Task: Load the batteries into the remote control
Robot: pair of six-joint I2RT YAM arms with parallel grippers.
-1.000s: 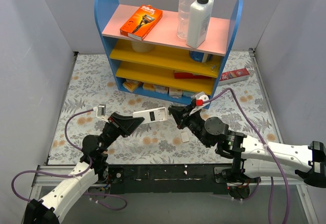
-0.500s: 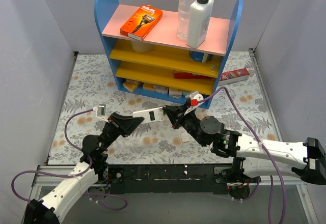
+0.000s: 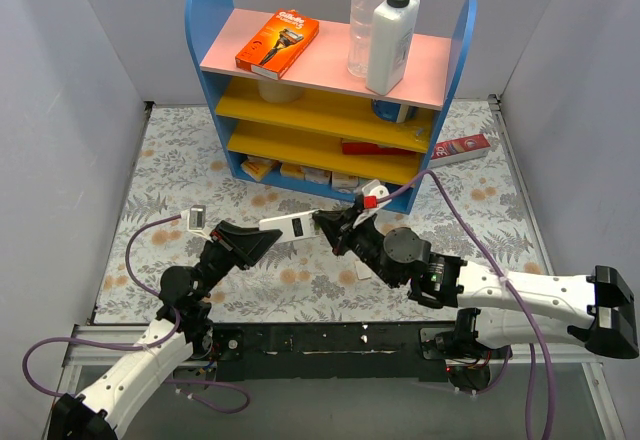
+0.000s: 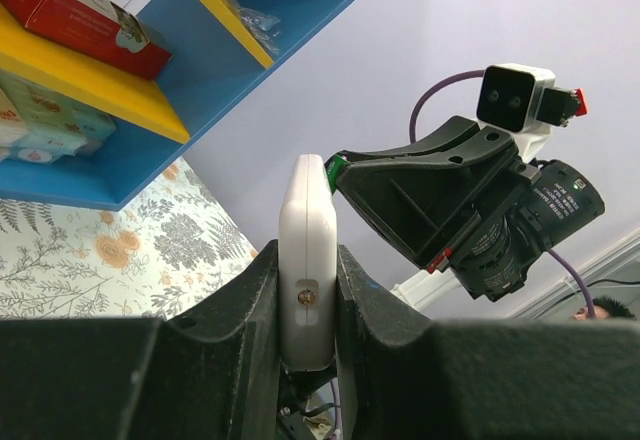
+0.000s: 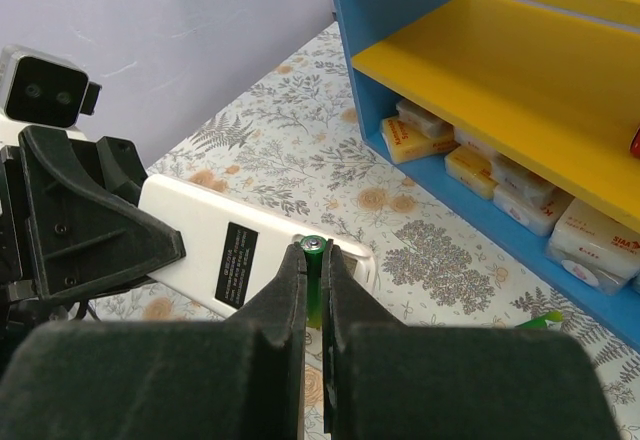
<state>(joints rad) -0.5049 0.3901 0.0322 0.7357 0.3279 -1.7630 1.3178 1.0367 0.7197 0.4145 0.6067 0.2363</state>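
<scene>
My left gripper point(image 3: 262, 237) is shut on the remote control point(image 3: 293, 227), a slim white bar held above the flowered mat with its plain back and a dark label facing up. In the left wrist view the remote control point(image 4: 307, 250) stands edge-on, clamped between both pads of the left gripper point(image 4: 307, 305). My right gripper point(image 5: 315, 255) is shut on a green battery point(image 5: 316, 260), whose metal end pokes out of the tips. That battery sits right at the open right end of the remote control point(image 5: 215, 245); I cannot tell whether they touch. The right gripper point(image 3: 325, 228) meets the remote from the right.
A blue shelf unit point(image 3: 330, 110) with yellow boards stands behind, holding small boxes, an orange razor box point(image 3: 277, 42) and two bottles point(image 3: 380, 25). A red-and-white carton point(image 3: 460, 147) lies at its right. A small loose white piece point(image 3: 363, 271) lies under my right arm. A thin green object point(image 5: 541, 320) lies near the shelf foot.
My right gripper has moved left with the battery, from a gap away to the remote's right end. The left gripper and the remote have stayed put.
</scene>
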